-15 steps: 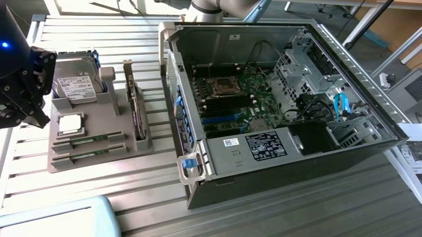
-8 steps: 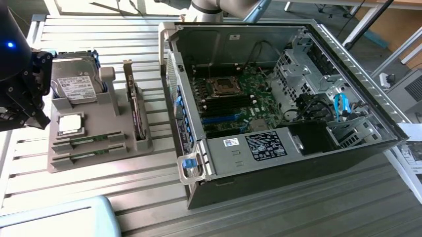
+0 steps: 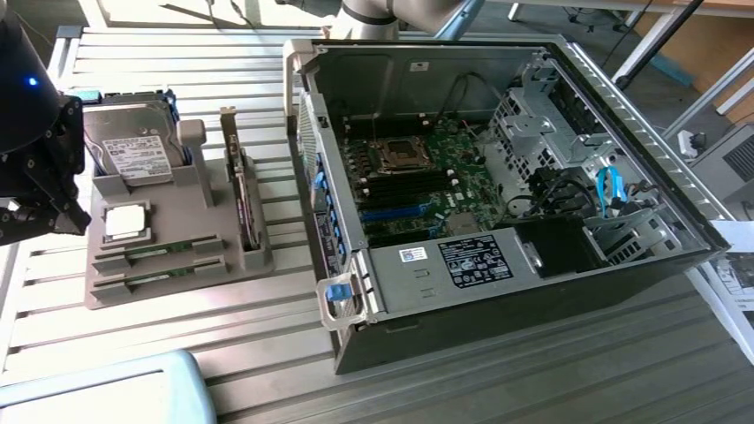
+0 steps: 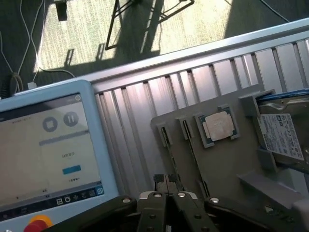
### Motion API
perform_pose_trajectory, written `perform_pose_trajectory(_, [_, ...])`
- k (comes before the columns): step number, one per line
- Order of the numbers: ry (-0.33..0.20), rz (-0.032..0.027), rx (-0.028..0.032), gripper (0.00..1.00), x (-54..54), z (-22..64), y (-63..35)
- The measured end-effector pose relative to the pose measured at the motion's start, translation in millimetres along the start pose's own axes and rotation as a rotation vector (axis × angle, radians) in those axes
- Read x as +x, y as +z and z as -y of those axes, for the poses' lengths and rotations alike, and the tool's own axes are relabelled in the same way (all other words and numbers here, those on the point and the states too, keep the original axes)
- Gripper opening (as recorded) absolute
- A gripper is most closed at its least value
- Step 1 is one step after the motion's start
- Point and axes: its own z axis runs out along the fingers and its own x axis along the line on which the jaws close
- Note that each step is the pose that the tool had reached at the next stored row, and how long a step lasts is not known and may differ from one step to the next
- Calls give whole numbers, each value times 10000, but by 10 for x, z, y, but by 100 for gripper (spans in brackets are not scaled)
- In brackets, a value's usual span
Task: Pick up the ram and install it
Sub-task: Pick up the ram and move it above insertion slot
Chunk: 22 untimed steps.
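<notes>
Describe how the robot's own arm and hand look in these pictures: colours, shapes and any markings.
The hand is black, built of angular links with round silver screw heads, set on a black body. In the exterior view its bulky black housing carries a small blue light. The arm appears as a smooth, rounded, pale grey tube.

Bare table between holder and case
</notes>
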Motion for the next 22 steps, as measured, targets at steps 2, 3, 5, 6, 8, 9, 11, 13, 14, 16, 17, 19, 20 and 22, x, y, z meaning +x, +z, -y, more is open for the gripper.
perform_pose_trajectory(2, [-451, -20, -11, 11, 0, 0, 16])
perform_pose_trajectory(3, [-625, -27, -15, 11, 0, 1, 22])
perform_pose_trajectory(5, [-989, -43, -24, 11, 1, 1, 30])
perform_pose_trajectory(6, [-1068, -47, -27, 11, 1, 1, 31])
perform_pose_trajectory(8, [-1088, -47, -27, 11, 1, 1, 31])
perform_pose_trajectory(9, [-1097, -47, -27, 11, 1, 1, 31])
perform_pose_trajectory(11, [-1116, -47, -27, 11, 1, 1, 31])
perform_pose_trajectory(13, [-1139, -48, -28, 17, 1, 1, 31])
perform_pose_trajectory(14, [-1140, -47, -28, 24, 1, 1, 32])
perform_pose_trajectory(16, [-1139, -47, -27, 36, 1, 1, 32])
perform_pose_trajectory(17, [-1140, -47, -27, 36, 1, 1, 32])
perform_pose_trajectory(19, [-1166, -49, -29, 42, 3, 2, 39])
perform_pose_trajectory(20, [-1270, -53, -34, 42, 3, 3, 57])
perform_pose_trajectory(22, [-1631, -71, -50, 42, 3, 7, 98])
